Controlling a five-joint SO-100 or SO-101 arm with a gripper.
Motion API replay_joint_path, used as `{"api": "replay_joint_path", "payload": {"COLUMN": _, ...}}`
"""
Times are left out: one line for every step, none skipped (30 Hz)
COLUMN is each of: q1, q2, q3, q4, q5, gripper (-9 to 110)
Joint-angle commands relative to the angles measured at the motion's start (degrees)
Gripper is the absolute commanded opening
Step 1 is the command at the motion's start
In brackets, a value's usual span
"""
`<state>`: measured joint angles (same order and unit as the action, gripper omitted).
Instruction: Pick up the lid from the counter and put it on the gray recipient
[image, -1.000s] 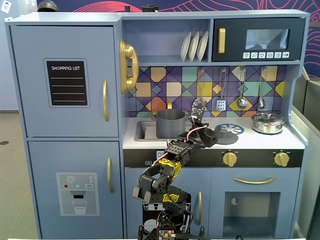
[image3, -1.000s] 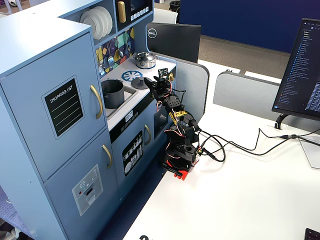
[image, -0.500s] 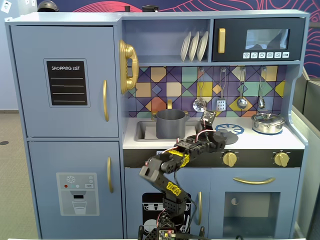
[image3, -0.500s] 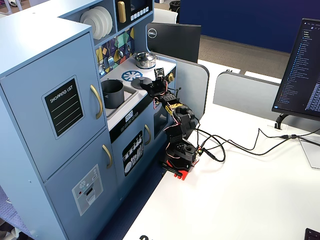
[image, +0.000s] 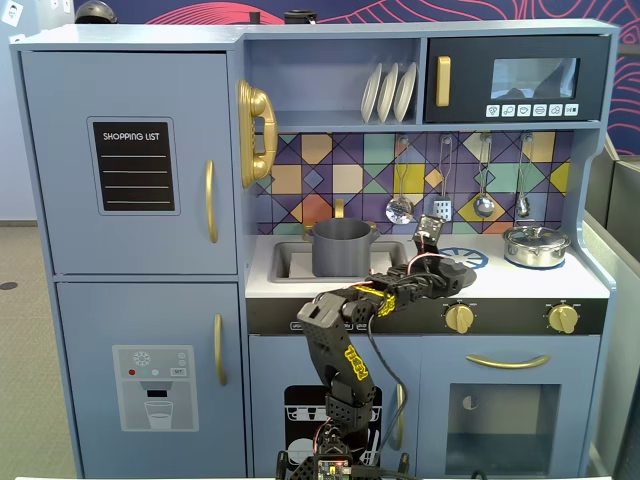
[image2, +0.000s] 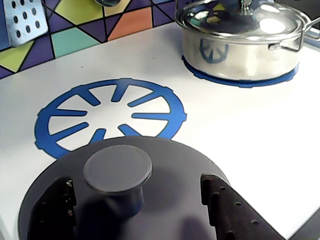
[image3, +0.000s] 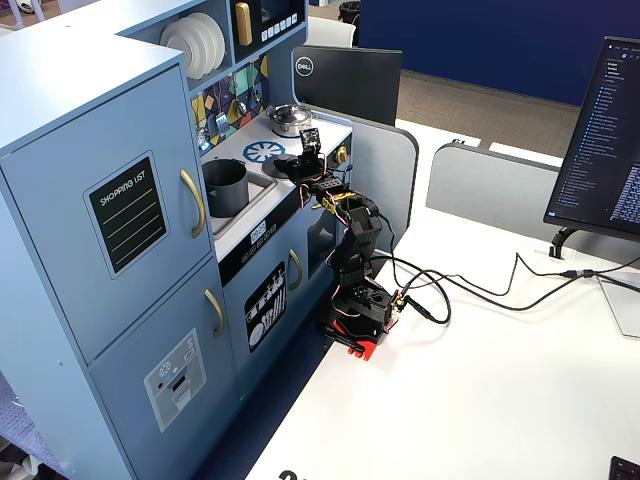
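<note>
Matte gray, the lid (image2: 165, 200) looks light and stiff; my gripper (image2: 135, 200) is spread either side of its knob (image2: 117, 169), the best hold.

Beneath my black jaws sits the matte dark-gray lid (image2: 150, 200) — behind it a blue spoked burner mark (image2: 111, 115) on the white surface (image2: 240, 140), a shiny silver pot (image2: 240, 40) — and multicoloured triangle tiles (image2: 85, 20).
</note>
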<state>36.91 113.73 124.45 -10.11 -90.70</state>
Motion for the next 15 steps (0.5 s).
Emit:
{"api": "replay_joint_path", "payload": {"q1": -1.6, "q2": -1.4, "q3": -5.2, "q4": -2.9, "q5": -0.5, "gripper": 24}}
{"api": "replay_joint_path", "payload": {"q1": -1.8, "q2": -2.0, "q3": -5.6, "q4": -3.2, "q5": -0.6, "gripper": 23}}
{"api": "replay_joint_path", "payload": {"q1": -1.8, "q2": -2.6, "q3": -5.9, "q4": -3.3, "q5": -0.6, "gripper": 23}}
{"api": "replay_joint_path", "payload": {"q1": -1.9, "q2": -3.2, "q3": -6.3, "q4": -3.4, "q5": -0.7, "gripper": 23}}
{"api": "replay_joint_path", "payload": {"q1": -2.1, "q2": -3.7, "q3": -6.7, "q4": -3.6, "q5": -0.7, "gripper": 23}}
{"api": "replay_joint_path", "payload": {"q1": -2.2, "q2": -4.2, "q3": -7.1, "q4": -3.8, "q5": -0.7, "gripper": 23}}
{"api": "replay_joint_path", "payload": {"q1": -2.4, "q2": -4.7, "q3": -7.5, "q4": -3.9, "q5": -0.7, "gripper": 22}}
{"api": "replay_joint_path", "payload": {"q1": -2.5, "q2": -5.4, "q3": -8.0, "q4": -4.0, "q5": -0.7, "gripper": 22}}
{"api": "replay_joint_path", "payload": {"q1": -2.8, "q2": -5.9, "q3": -8.4, "q4": -4.0, "q5": -0.7, "gripper": 22}}
{"api": "replay_joint_path", "payload": {"q1": -2.9, "q2": -6.4, "q3": -8.7, "q4": -4.3, "q5": -0.8, "gripper": 21}}
{"api": "replay_joint_path", "payload": {"q1": -3.1, "q2": -6.9, "q3": -9.0, "q4": -4.6, "q5": -0.9, "gripper": 21}}
{"api": "replay_joint_path", "payload": {"q1": -3.3, "q2": -7.3, "q3": -9.1, "q4": -4.7, "q5": -0.9, "gripper": 20}}
{"api": "replay_joint_path", "payload": {"q1": -3.3, "q2": -7.6, "q3": -9.2, "q4": -4.8, "q5": -1.0, "gripper": 18}}
{"api": "replay_joint_path", "payload": {"q1": -3.4, "q2": -7.7, "q3": -9.1, "q4": -4.8, "q5": -1.2, "gripper": 13}}
{"api": "replay_joint_path", "payload": {"q1": -3.4, "q2": -7.8, "q3": -9.1, "q4": -4.7, "q5": -1.1, "gripper": 11}}
